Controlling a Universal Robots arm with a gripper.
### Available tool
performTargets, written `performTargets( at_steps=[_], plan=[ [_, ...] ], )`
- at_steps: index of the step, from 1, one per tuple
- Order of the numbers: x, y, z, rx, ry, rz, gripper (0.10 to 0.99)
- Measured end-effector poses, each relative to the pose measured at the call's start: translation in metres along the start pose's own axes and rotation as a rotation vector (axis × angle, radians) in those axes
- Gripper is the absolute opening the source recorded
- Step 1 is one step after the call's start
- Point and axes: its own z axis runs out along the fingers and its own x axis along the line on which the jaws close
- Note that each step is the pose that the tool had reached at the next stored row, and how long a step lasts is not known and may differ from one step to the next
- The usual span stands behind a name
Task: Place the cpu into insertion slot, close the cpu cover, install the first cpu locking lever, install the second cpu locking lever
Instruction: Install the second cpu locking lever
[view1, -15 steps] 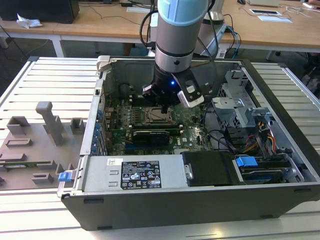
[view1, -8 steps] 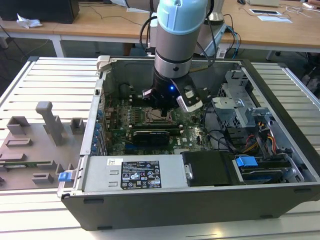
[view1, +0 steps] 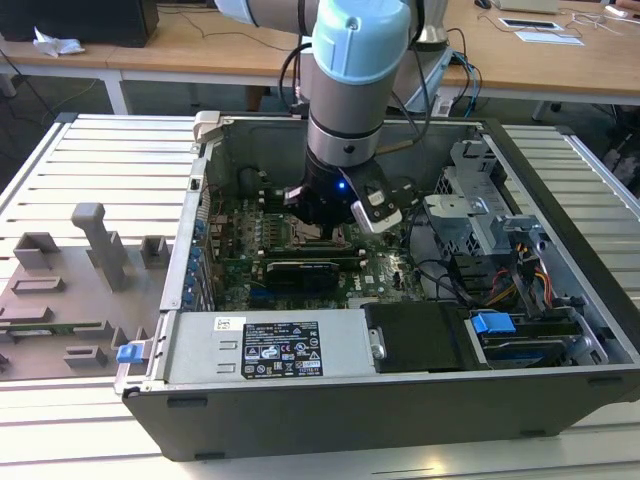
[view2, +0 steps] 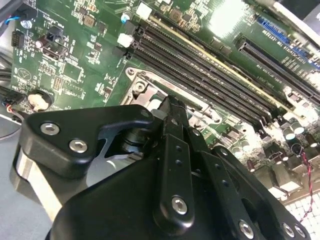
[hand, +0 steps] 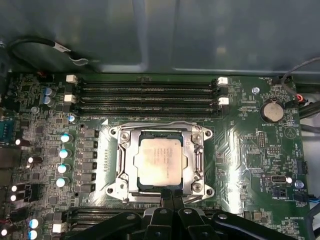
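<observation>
Chip (hand: 160, 161) sits flat in socket (hand: 131, 187) on green board (hand: 250, 145), metal frame (hand: 196, 160) closed around it. Gripper (hand: 170, 196) low at frame's edge, fingers (hand: 172, 199) pressed together, holding nothing. Memory slots (hand: 145, 97) beyond socket. Arm (view1: 350, 90) reaches down into open computer case (view1: 400, 390).
</observation>
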Motion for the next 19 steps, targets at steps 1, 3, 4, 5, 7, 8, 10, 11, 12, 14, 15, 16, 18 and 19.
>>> performTargets(
  at_steps=[1, 3, 4, 5, 7, 8, 10, 11, 12, 14, 15, 16, 18, 19],
  plan=[
    [0.0001, -0.0004, -0.0002, 0.0, -0.0001, 0.0, 0.106],
    [-0.0005, -0.0018, -0.0006, 0.0, -0.0002, 0.0, 0.106],
    [-0.0002, -0.0037, -0.001, -0.001, -0.0001, 0.0, 0.106],
    [0.0026, -0.0082, -0.0019, -0.008, -0.0005, 0.0, 0.106],
    [0.0068, -0.0103, -0.0023, -0.025, -0.0008, 0.0, 0.106],
    [0.0105, -0.0116, -0.0026, -0.042, -0.0011, 0.0, 0.106],
    [0.015, -0.0144, -0.0031, -0.054, -0.0014, 0.0, 0.106],
    [0.0171, -0.0166, -0.0035, -0.055, -0.0014, 0.0, 0.106],
    [0.0187, -0.0184, -0.0038, -0.056, -0.0014, 0.0, 0.106],
    [0.0241, -0.0223, -0.004, -0.058, -0.0016, 0.0, 0.106],
    [0.0285, -0.023, -0.0031, -0.061, -0.0014, -0.001, 0.106],
    [0.0326, -0.0232, -0.0014, -0.066, -0.0008, -0.004, 0.106],
    [0.0363, -0.0237, 0.0011, -0.069, 0.0002, -0.008, 0.106],
    [0.0381, -0.024, 0.0026, -0.07, 0.0008, -0.011, 0.106]
  ],
)
